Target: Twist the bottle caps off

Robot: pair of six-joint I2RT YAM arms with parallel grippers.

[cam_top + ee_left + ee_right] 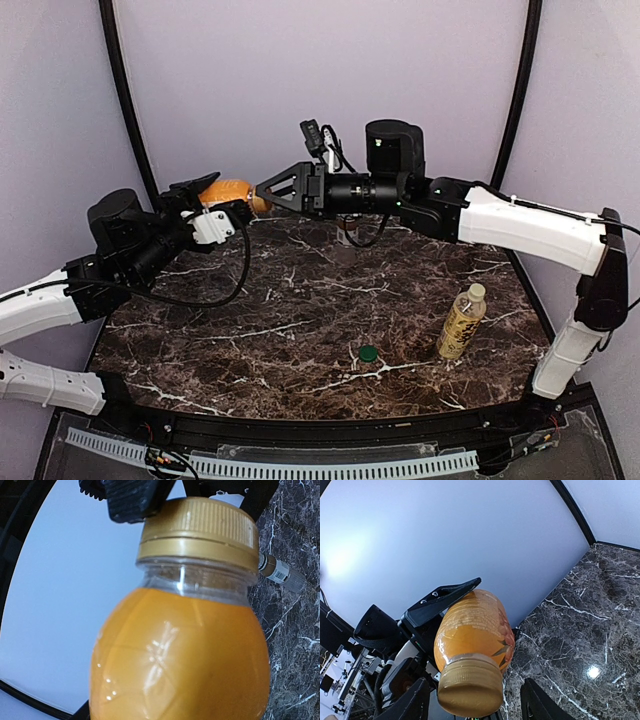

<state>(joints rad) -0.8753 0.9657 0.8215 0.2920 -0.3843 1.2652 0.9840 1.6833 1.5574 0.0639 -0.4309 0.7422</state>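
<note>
Dark brown marble table, glossy, white-veined, is seen under both arms. Left gripper is clamped on the body of the orange bottle, which is held sideways in the air over the table's far left part, cap pointed at the right arm. One black left finger is pressed flat along the bottle's side. Right gripper is spread wide around the gold cap; a clear gap is seen on one side, and contact on the other side cannot be told. Nothing is pinched by it.

Orange bottle: short, rounded, clear plastic, filled with opaque orange liquid, shiny film wrap. Gold cap: ribbed, with ring band, seated on the neck.

Yellow-labelled bottle is stood upright on the table's right side, slim, pale cap on. A small white-labelled bottle is glimpsed on the marble past the gold cap; too small for detail. A green cap, round and loose, is lying flat on the marble near the front, well apart from the yellow-labelled bottle.
</note>
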